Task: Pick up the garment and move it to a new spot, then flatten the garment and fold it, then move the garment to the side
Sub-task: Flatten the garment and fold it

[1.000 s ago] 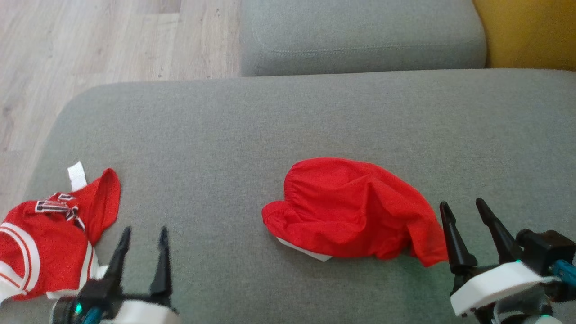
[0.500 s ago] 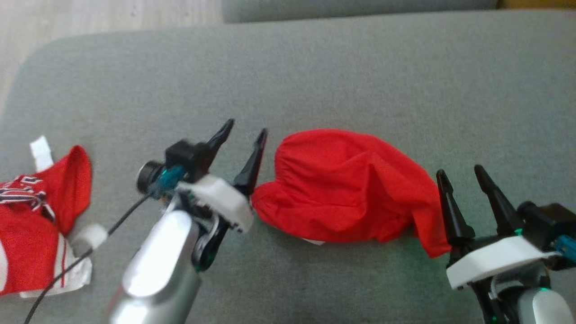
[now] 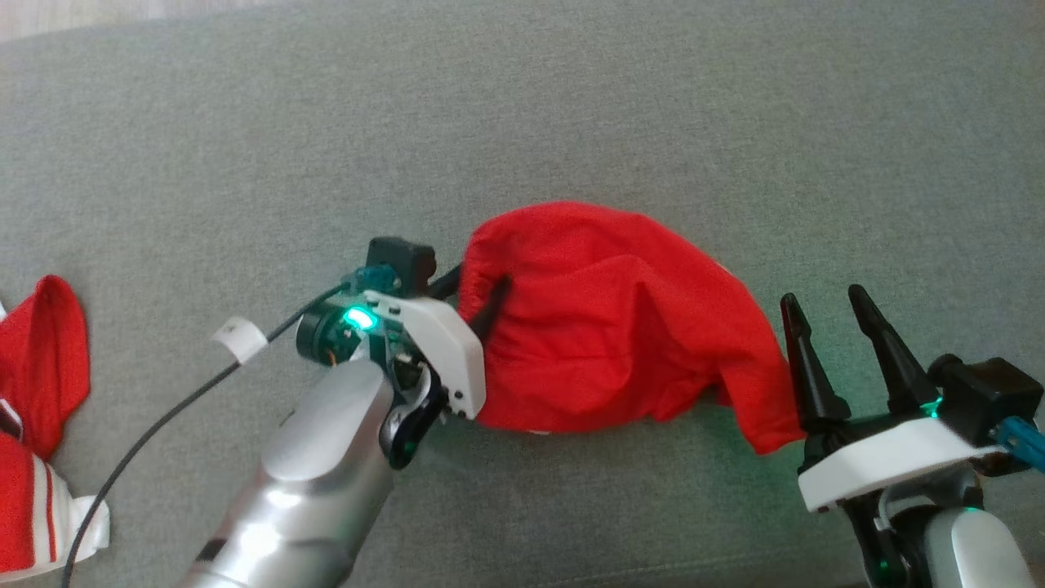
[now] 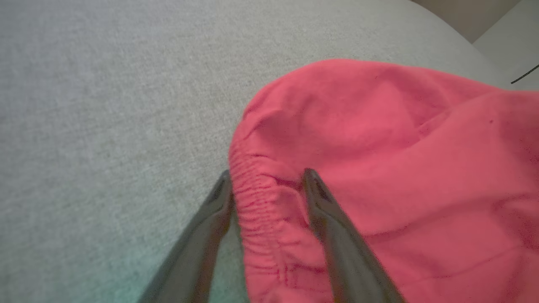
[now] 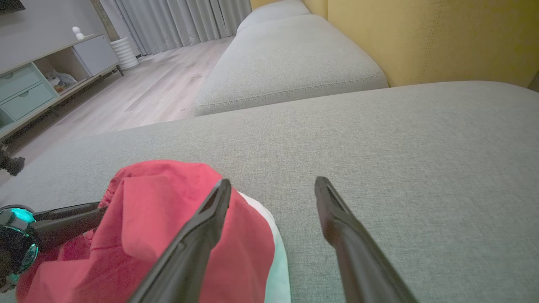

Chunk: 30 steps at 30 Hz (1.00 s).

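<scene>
The left gripper [image 4: 267, 174] straddles the garment's [image 3: 620, 327] elastic edge, 1 finger on the sofa [image 3: 571, 106] side, 1 over the cloth, jaws apart, not yet pinching: likely lined up to take that edge for the lift. The right gripper [image 3: 821, 298] hangs spread and empty beside the opposite end. The garment lies mid-sofa, a crumpled red heap, white showing beneath.

The garment [image 3: 620, 327] lies mid-cushion [image 3: 571, 98]. The left gripper [image 3: 480, 286] sits at the garment's left edge, one finger on either side of its hem. The right gripper [image 3: 823, 296] stands just beside its right corner. A second garment [image 3: 41, 425] lies at the cushion's left edge.
</scene>
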Tool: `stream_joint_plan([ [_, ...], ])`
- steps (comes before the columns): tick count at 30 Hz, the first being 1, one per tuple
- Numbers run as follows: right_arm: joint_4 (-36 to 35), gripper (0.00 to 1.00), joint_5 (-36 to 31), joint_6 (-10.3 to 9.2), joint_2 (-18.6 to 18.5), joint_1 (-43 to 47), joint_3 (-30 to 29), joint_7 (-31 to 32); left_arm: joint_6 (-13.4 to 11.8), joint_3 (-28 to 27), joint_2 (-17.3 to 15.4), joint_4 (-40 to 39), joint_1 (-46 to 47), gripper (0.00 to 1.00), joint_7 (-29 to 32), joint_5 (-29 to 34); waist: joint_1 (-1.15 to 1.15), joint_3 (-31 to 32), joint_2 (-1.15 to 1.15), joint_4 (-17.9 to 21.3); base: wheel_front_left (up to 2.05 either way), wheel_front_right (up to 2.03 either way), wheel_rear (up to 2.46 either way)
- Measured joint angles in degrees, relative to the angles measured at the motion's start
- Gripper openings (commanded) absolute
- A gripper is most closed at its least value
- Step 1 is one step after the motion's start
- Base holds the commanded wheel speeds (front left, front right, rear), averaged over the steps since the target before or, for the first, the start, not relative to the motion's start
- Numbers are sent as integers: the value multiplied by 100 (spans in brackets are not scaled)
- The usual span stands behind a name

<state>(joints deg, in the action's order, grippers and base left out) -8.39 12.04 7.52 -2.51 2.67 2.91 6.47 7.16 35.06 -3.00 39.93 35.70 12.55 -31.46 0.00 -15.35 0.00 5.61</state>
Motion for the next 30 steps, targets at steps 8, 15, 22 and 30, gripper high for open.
stream_joint_plan([
  [8, 99, 100, 7, 0, 0, -4, -85, -49, 42, 204, -65, -69, 558, 0, -1294, 133, 0, 77, 0, -84, 0, 0, 0],
  [15, 123, 100, 8, 0, 0, -1, -155, -41, 40, 287, -242, -799, 784, 0, -1661, 328, 0, 291, 0, -262, 0, 0, 0],
  [22, 116, 100, 62, 0, 0, 44, -181, 9, -331, 531, -922, -1915, -977, 0, -1028, 140, -1, 597, 0, -431, 0, 0, 0],
  [30, 85, 100, 67, 0, 0, 91, -230, 35, -847, 558, -1415, -2248, -2754, 0, -998, -112, -1, 683, 0, -587, 0, 0, 0],
])
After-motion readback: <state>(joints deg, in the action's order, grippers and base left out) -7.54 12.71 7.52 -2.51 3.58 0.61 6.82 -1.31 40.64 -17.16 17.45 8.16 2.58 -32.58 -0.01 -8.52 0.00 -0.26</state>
